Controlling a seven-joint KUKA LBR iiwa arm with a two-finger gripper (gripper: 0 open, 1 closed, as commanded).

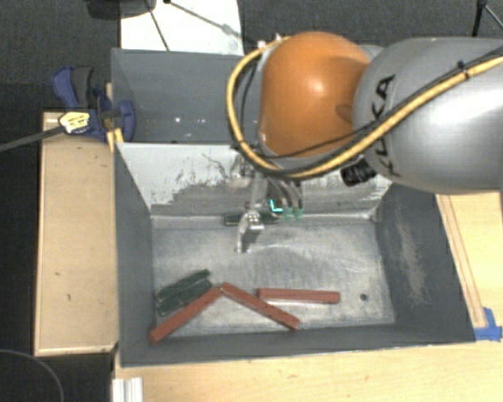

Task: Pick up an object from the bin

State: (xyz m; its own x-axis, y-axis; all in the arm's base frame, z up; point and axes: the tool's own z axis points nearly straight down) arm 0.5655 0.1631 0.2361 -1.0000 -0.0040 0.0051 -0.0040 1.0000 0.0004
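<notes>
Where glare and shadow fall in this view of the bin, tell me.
Camera view: small glare flecks dot the back wall of the bin. A soft sheen lies on the arm's orange cover. The floor is pale and evenly lit around the hand, and the right wall is darker. The brown sticks and the dark green piece at the front cast hardly any shadow.
</notes>
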